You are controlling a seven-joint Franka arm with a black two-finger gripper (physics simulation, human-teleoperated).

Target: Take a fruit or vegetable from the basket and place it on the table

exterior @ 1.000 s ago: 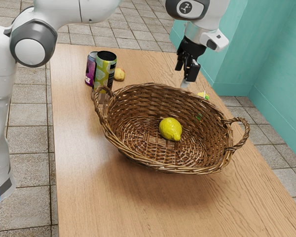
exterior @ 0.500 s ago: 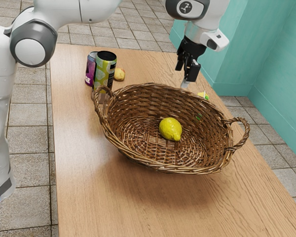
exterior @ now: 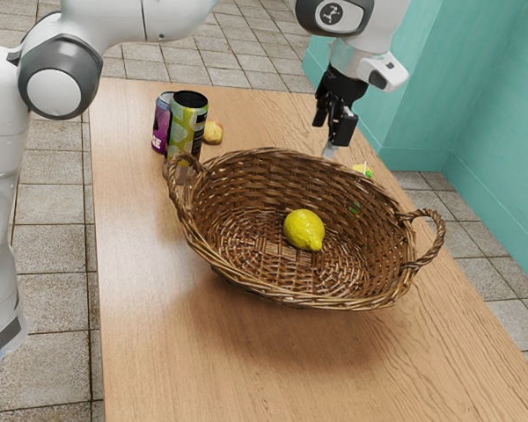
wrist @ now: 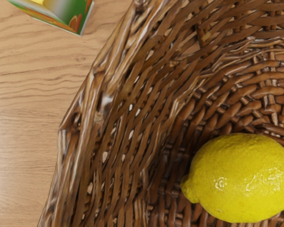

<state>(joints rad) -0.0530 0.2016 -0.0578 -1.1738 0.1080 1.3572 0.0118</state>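
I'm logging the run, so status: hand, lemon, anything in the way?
Hand open and empty, raised near the basket's rim. Lemon inside, not yet on the table. Nothing atop it; rim may crowd the approach.

Glossy yellow lemon [wrist: 241, 177], rough brown wicker [wrist: 128, 127].
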